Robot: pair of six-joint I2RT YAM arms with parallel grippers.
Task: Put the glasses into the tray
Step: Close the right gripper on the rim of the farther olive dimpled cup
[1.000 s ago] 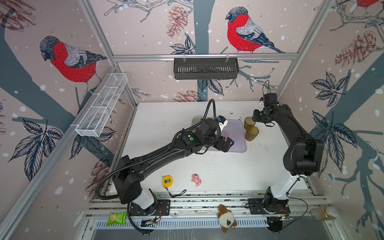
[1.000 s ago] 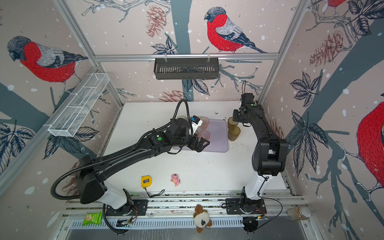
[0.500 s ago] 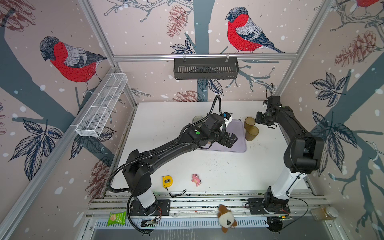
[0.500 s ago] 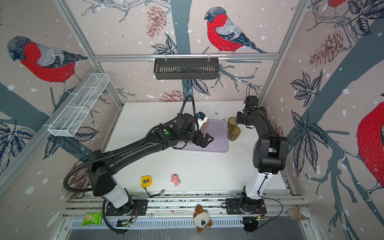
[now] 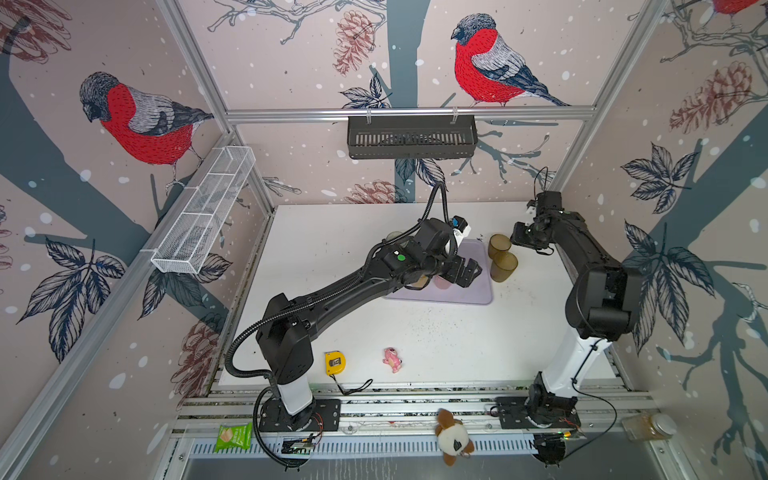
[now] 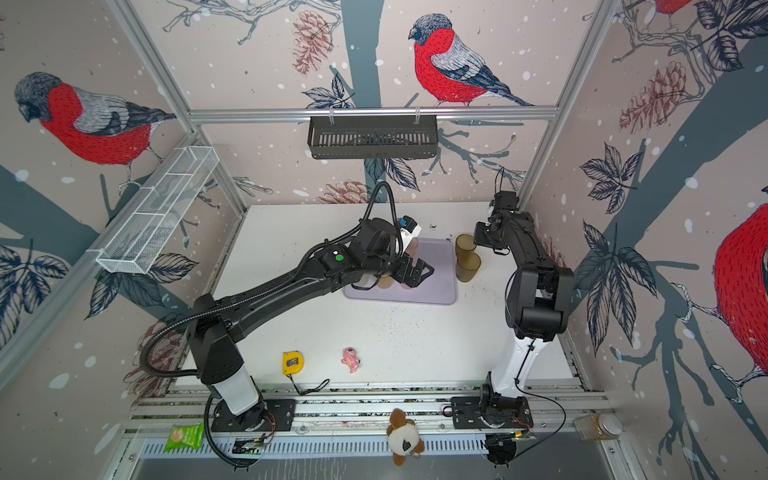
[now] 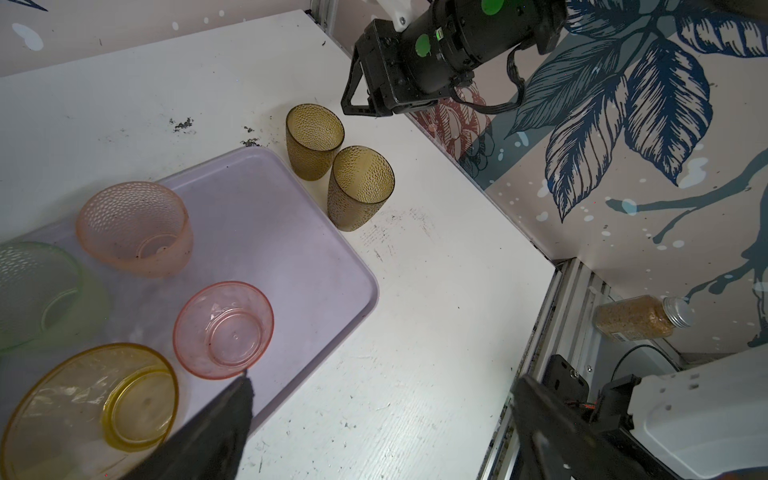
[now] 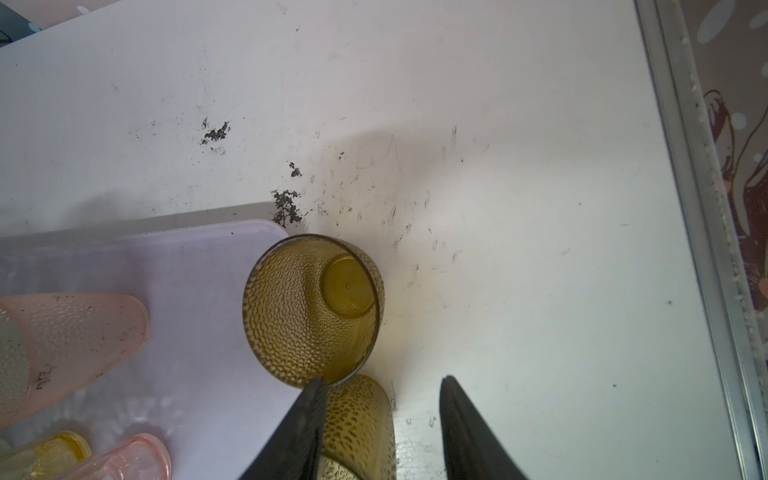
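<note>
Spreading both left fingers [image 7: 216, 419] wide with nothing between them, and hovering the left gripper [image 5: 467, 272] above the lavender tray [image 5: 473, 293], toward its right edge in both top views. Seeing, in the left wrist view, four of them standing upright inside the tray: a pale green tumbler [image 7: 29, 291], a dimpled pink tumbler [image 7: 137, 228], a smooth pink tumbler [image 7: 224, 328] and an amber-yellow tumbler [image 7: 91, 403], the last two sitting closest to one fingertip. Holding the right fingers [image 8: 465, 428] partly apart, gripping nothing, and poising the right gripper [image 5: 517, 241] off the table just beside the far brown tumbler [image 5: 498, 245]. Leaving that tumbler and the near brown tumbler [image 5: 503, 266] upright on the white table [image 5: 436, 340], side by side, just outside the tray's right rim. Catching, in the right wrist view, the far brown tumbler beyond the fingertips, next to the tray's corner, and the near one showing partly behind one finger.
</note>
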